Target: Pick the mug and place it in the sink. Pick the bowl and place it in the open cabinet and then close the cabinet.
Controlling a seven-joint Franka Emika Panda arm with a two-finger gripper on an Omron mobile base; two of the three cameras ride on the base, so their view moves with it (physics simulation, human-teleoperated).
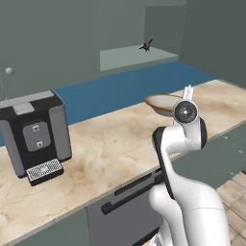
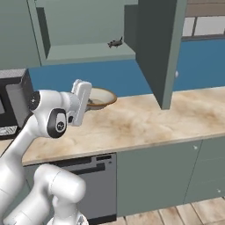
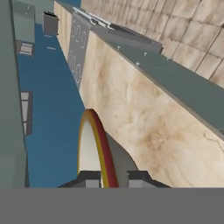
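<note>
You've got the bowl (image 2: 100,97) by its rim — in the hand view the rim (image 3: 99,148) runs edge-on straight between the two finger tips, and the jaws of the gripper (image 3: 109,180) are clenched on that thin wall. The bowl sits at the back of the marble worktop (image 2: 145,123), close to the blue wall; whether it rests on the stone or is just off it, you can't tell from here. From the left base view it shows as a wide shallow dish (image 1: 162,103) just past the wrist.

Now, handling — it looks like glazed ceramic: stiff, smooth, probably slippery, and wide for its depth. Held at one edge, the weight hangs off to the side, so expect it to want to swing or tip in the grip. The rim is the only sensible hold on something this broad.

The cabinet (image 2: 88,30) stands open above, shelf bare but for a small dark object (image 2: 115,42), with the door (image 2: 158,48) hanging out over the worktop — mind that edge going up.
</note>
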